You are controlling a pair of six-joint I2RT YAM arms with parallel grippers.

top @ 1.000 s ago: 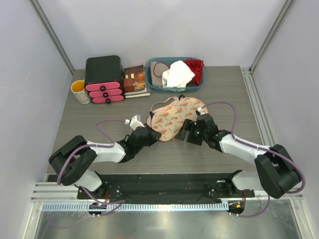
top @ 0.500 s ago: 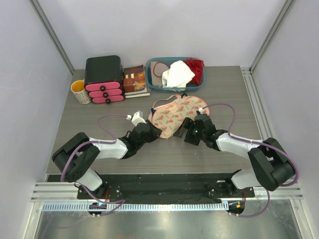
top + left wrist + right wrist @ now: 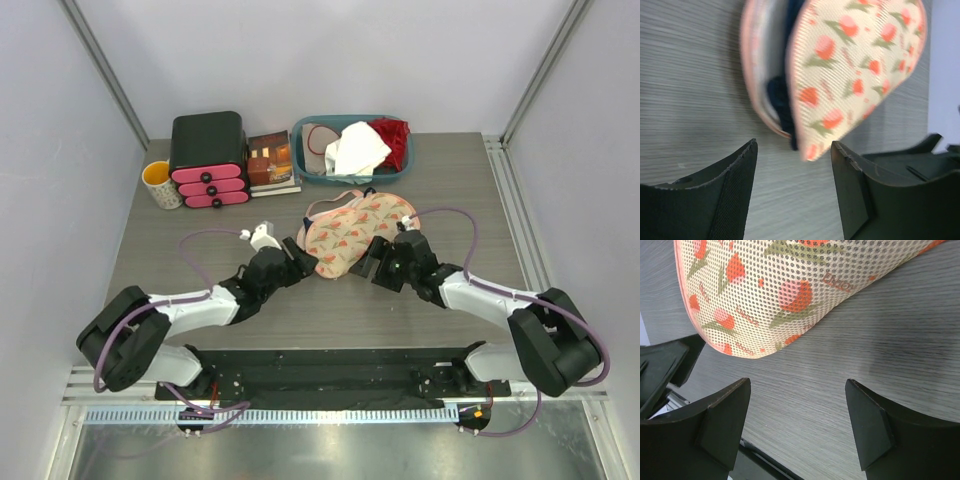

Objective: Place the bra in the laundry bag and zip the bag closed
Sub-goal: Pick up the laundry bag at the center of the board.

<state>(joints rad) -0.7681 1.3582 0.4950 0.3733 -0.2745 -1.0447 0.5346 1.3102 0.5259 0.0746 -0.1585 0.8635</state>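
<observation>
Bra (image 3: 779, 95) is tucked inside the laundry bag (image 3: 850, 65), with just a navy edge peeking out of the unzipped seam, so packing looks done and zipping isn't. It lies flat on the counter (image 3: 460, 180) between both arms. Left tool (image 3: 792, 150) sits at its near end, fingers apart, gripping nothing. Right tool (image 3: 797, 385) is likewise apart and empty, probably flanking to brace it for the zipper.

Small pink lettering (image 3: 835, 283) on laundry bag (image 3: 790, 265) print, illegible; nothing else readable.
</observation>
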